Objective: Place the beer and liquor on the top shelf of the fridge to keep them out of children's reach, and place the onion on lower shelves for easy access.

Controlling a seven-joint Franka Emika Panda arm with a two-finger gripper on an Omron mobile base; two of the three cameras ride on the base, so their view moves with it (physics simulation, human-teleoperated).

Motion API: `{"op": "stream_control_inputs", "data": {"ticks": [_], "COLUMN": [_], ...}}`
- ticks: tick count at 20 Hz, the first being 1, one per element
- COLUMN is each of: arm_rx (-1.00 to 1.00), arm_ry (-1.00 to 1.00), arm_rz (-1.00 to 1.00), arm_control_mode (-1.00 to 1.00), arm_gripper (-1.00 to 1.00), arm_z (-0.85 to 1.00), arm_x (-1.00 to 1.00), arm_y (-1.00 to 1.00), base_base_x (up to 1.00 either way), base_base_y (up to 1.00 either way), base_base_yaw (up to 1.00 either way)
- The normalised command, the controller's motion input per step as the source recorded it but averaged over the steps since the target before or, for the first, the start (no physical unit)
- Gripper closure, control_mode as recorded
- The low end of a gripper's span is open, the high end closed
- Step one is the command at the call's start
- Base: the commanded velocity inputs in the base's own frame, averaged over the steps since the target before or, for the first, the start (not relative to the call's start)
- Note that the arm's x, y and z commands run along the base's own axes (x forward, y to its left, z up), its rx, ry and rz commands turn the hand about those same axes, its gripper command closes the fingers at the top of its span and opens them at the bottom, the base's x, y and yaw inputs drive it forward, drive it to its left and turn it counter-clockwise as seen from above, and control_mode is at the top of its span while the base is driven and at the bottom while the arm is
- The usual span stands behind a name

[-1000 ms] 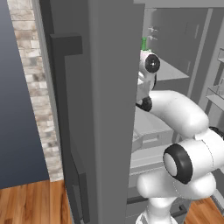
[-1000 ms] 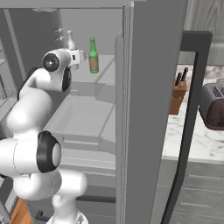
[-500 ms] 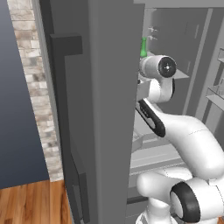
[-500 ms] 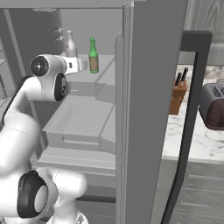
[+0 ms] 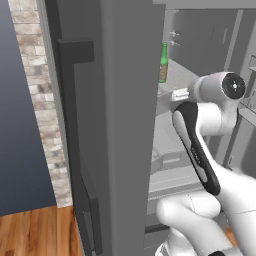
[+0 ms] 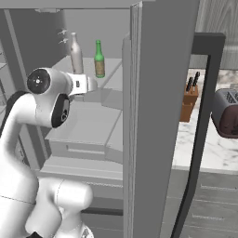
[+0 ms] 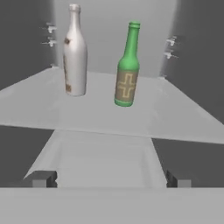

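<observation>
Hand view: pale-grey top shelf [image 7: 183, 118] inside fridge [image 6: 153, 116], grey walls. Beer [image 7: 127, 70] and liquor [image 7: 74, 54] upright on it, side by side, apart. Tan cross-pattern label, no readable text. Tool [image 7: 111, 179] wide, empty, short of shelf.

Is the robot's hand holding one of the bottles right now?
No, nothing is held. The gripper is open and empty; the beer and the liquor stand free on the top shelf.

liquor [image 7: 74, 52], beer [image 7: 127, 70] apart, gap between
</observation>
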Motion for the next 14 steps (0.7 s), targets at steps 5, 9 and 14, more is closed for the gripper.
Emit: {"op": "stream_control_inputs", "data": {"ticks": [5,9,14], "arm_rx": [-0.01,-0.10,-0.10], "arm_ry": [0.12,0.30,0.33], "arm_rz": [0.03,0.00,0.00], "arm_control_mode": [-1.00,-1.00,-1.00], "arm_gripper": [-1.00,-1.00,-1.00], "arm_z": [-0.44,-0.27,-0.03], "arm_x": [-1.00,-0.85,-0.65], "arm_y": [-0.06,0.00,0.00], "base_base_x": [0.00,0.00,0.00], "base_base_y": [0.00,0.00,0.00], "base_base_yaw": [0.00,0.00,0.00]}}
